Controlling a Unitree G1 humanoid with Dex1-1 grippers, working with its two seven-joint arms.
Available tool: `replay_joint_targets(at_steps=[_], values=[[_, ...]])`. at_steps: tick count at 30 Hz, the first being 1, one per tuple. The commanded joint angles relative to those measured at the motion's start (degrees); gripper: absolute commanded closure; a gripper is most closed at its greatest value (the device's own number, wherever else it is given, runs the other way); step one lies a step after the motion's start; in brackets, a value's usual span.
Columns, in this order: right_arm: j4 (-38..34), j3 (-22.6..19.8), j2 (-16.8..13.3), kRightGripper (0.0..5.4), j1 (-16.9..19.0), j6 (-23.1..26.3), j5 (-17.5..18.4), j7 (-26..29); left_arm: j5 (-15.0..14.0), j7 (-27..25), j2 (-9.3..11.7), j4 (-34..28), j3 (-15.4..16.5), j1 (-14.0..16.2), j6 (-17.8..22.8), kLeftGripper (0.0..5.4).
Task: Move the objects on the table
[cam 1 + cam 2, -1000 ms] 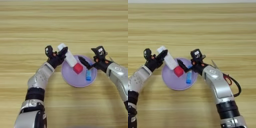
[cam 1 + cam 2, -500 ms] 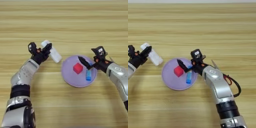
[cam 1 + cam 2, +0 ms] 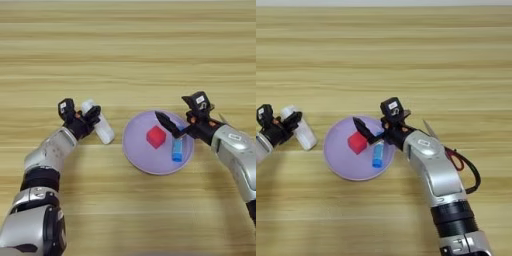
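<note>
A white flat oblong device (image 3: 99, 128) lies slanted on the table (image 3: 128, 55) just left of the lilac plate (image 3: 137, 152). My left gripper (image 3: 80, 113) is shut on its upper end. A red cube (image 3: 156, 136) and a blue glue stick (image 3: 177, 150) rest in the plate. My right gripper (image 3: 181, 118) hovers over the plate's right rim, open, one black finger (image 3: 167, 124) reaching toward the cube with nothing held. The red-handled scissors (image 3: 455, 161) lie under my right forearm, mostly hidden, with the blade tip (image 3: 429, 129) showing.
Both forearms come in from the near edge, the left one (image 3: 50, 155) at the left side, the right one (image 3: 431, 165) crossing over the scissors. Bare wooden planks fill the far half of the view.
My left gripper carried the white device from above the plate leftward and brought it down beside the plate. The right arm has stayed where it was.
</note>
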Motion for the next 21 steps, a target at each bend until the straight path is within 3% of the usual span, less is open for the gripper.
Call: replay_joint_targets(at_steps=[1, 14, 21], values=[[-0.08, 0.27, 0.1, 0.0, -0.86, 0.3, -0.17, -0.29, 2.94, 0.35, 0.87, 4.62, -0.93, -1.47, -1.93, 4.31], [-0.29, 0.4, 0.1, 0.0, -0.85, 0.3, -0.15, -0.37, 8.99, 1.34, 1.27, 16.57, -4.74, -4.32, -8.14, 4.31], [-0.33, 0.39, 0.05, 0.0, -0.85, 0.27, -0.13, -0.36, 12.65, 3.94, 1.22, 20.31, -6.79, -4.63, -10.52, 3.49]])
